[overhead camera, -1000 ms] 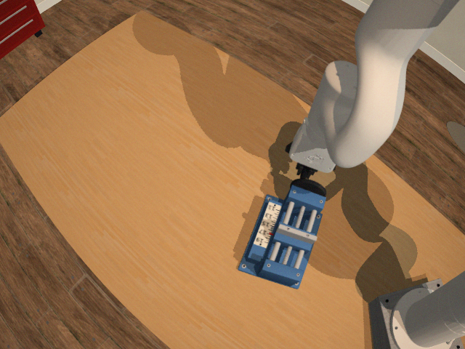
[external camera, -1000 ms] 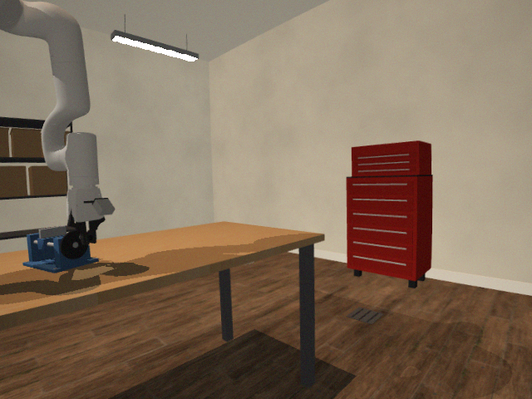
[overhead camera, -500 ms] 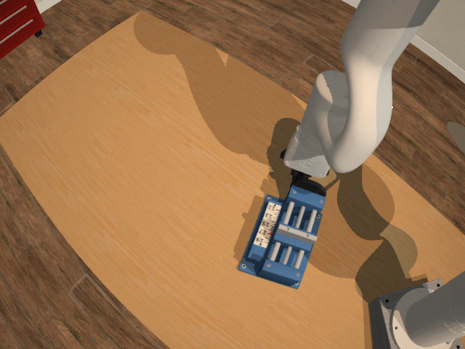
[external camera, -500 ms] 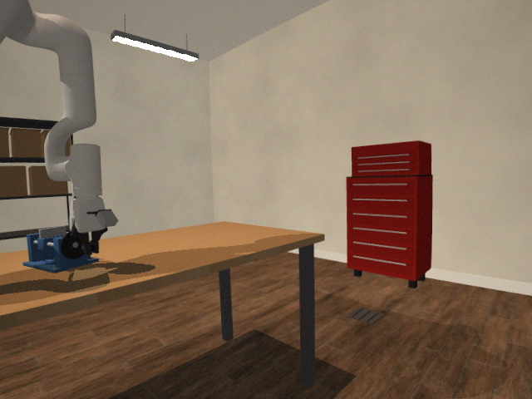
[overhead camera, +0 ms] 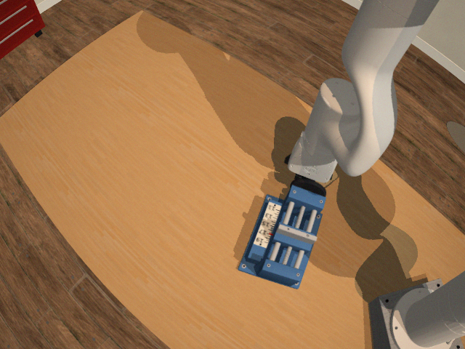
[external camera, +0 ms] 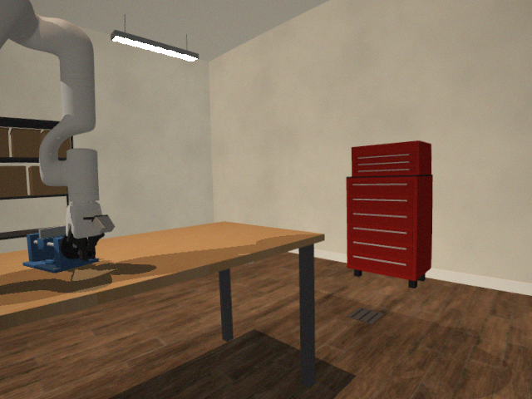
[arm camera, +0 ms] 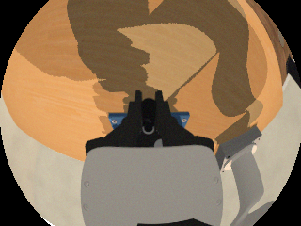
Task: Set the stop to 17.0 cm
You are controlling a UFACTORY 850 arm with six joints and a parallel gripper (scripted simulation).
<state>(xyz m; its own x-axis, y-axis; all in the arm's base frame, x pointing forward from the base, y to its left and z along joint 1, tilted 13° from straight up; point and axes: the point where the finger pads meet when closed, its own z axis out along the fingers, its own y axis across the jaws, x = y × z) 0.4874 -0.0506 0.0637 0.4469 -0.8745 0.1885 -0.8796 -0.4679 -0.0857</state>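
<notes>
The stop (overhead camera: 295,233) is seen partway along its rods, its red pointer close to the 17 mark; whether exactly 17.0 is reached cannot be told. The handwheel (overhead camera: 308,186) (external camera: 67,245) is mounted at the end of the blue fixture (overhead camera: 285,275) (external camera: 55,265), which is set on the tabletop (overhead camera: 131,169) (external camera: 206,233) (arm camera: 52,118). The pincer (external camera: 87,256) (arm camera: 148,99) is nearly closed beside the wheel; a grip on its crank cannot be confirmed. Release, if needed, and withdrawal are left. More room is offered above and away from the fixture, toward the nearby tabletop edge.

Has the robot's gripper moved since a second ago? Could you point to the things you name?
Yes. In the exterior view the gripper (overhead camera: 307,177) (external camera: 87,256) (arm camera: 148,99) has moved down, sitting lower against the shelf unit (external camera: 30,160) behind it.
</notes>
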